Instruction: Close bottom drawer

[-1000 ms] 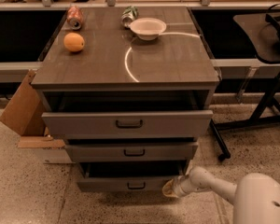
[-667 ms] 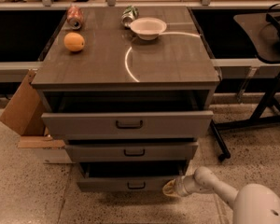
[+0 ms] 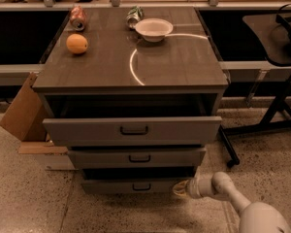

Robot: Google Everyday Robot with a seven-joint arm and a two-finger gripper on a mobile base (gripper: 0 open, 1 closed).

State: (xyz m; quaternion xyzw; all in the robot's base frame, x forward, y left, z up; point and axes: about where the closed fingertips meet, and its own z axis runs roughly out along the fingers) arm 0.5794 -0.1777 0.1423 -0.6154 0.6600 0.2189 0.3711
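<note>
The bottom drawer (image 3: 136, 186) is the lowest of three in a grey-brown cabinet, with a slim front panel and a small dark bar handle (image 3: 141, 187). It stands partly pulled out, with a dark gap above its front. My gripper (image 3: 182, 188) comes in from the lower right on a white arm (image 3: 223, 191). Its tip is against the right end of the bottom drawer's front panel.
The top drawer (image 3: 133, 129) and middle drawer (image 3: 136, 157) also stand pulled out, the top one farthest. On the cabinet top are an orange (image 3: 76, 43), a white bowl (image 3: 154, 29) and two cans (image 3: 78, 17). A cardboard box (image 3: 22, 113) leans at left; a black stand (image 3: 276, 81) is at right.
The arm has shifted slightly, its elbow moving lower right. The gripper stays at the bottom drawer's right end. The drawer's position is a little further in.
</note>
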